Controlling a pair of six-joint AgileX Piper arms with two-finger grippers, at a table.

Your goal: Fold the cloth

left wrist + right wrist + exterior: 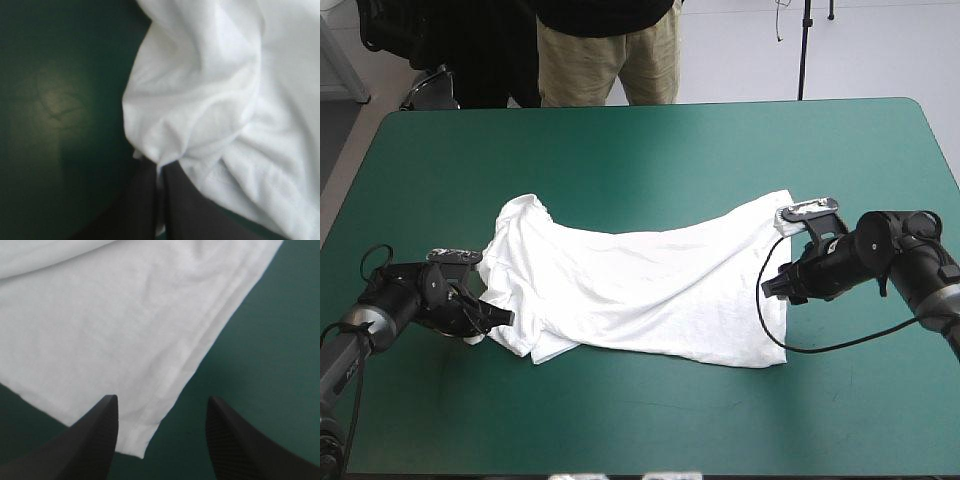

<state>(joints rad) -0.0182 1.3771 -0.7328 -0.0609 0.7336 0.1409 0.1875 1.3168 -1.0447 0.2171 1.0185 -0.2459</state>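
The white T-shirt (640,290) lies spread and wrinkled across the middle of the desk (650,150). Its left end, with a bunched sleeve and collar, sits at the left jaws, and its straighter right end reaches the right jaws. At the left end a rumpled fold of cloth rises just ahead of the left jaws, with bare teal-green cover (55,115) beside it. On the right, the hem runs slantwise, and one corner of it ends between the two fingers, nearer to one of them. The shirt lies well apart from every edge of the desk. Open cover lies all round it, broad toward the far edge and toward the near edge, narrower behind each arm. The left jaws are pinched together on the T-shirt: their black fingers (140,210) meet in a narrow arch with a strip of white cloth caught between them. The right jaws stand wide apart, well above the desk, their fingers (95,440) either side of the hem corner and holding nothing. The finger on the right side of the right wrist view is clear of the cloth; I cannot tell whether the other finger touches it.
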